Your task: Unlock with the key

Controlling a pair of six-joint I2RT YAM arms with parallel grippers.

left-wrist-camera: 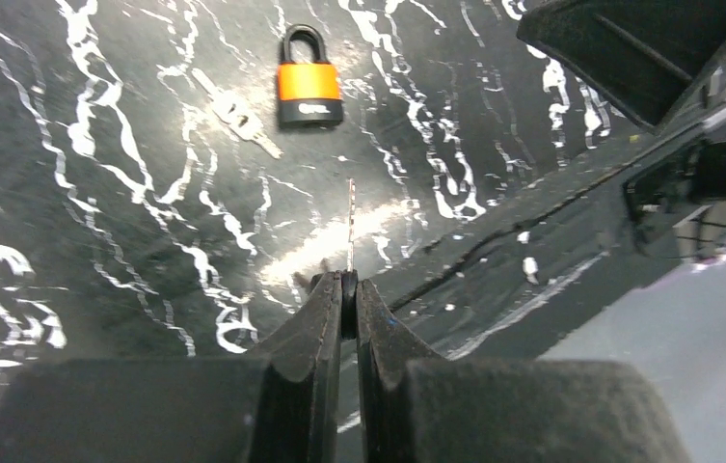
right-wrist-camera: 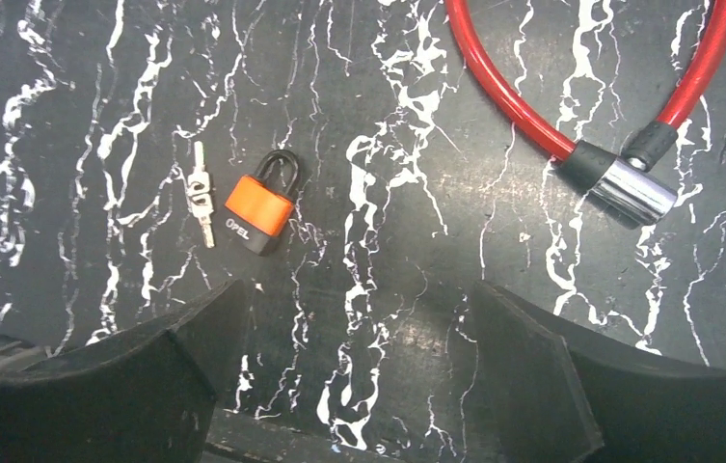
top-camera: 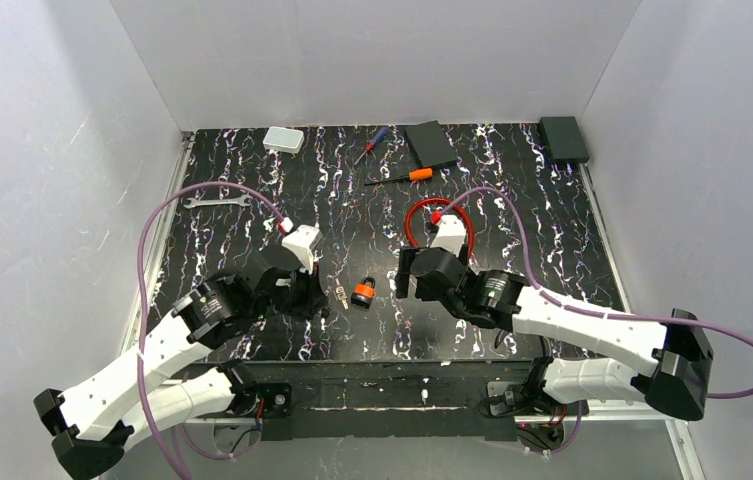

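Note:
A small orange-and-black padlock (top-camera: 363, 292) lies flat on the black marbled table between my grippers, its shackle closed; it also shows in the left wrist view (left-wrist-camera: 309, 82) and the right wrist view (right-wrist-camera: 260, 212). A small bunch of silver keys (right-wrist-camera: 201, 198) lies just beside it (left-wrist-camera: 238, 116). My left gripper (left-wrist-camera: 349, 289) is shut on a key with a dark head, and its thin metal bit (left-wrist-camera: 350, 222) sticks out edge-on towards the padlock, short of it. My right gripper (right-wrist-camera: 359, 309) is open and empty, well above the table on the padlock's other side.
A red cable lock (right-wrist-camera: 532, 106) with a chrome end (right-wrist-camera: 629, 188) lies behind the right gripper. At the back lie an orange-handled screwdriver (top-camera: 407, 176), a small screwdriver (top-camera: 371, 145), a wrench (top-camera: 214, 201), a white box (top-camera: 283, 139) and a black pad (top-camera: 430, 143).

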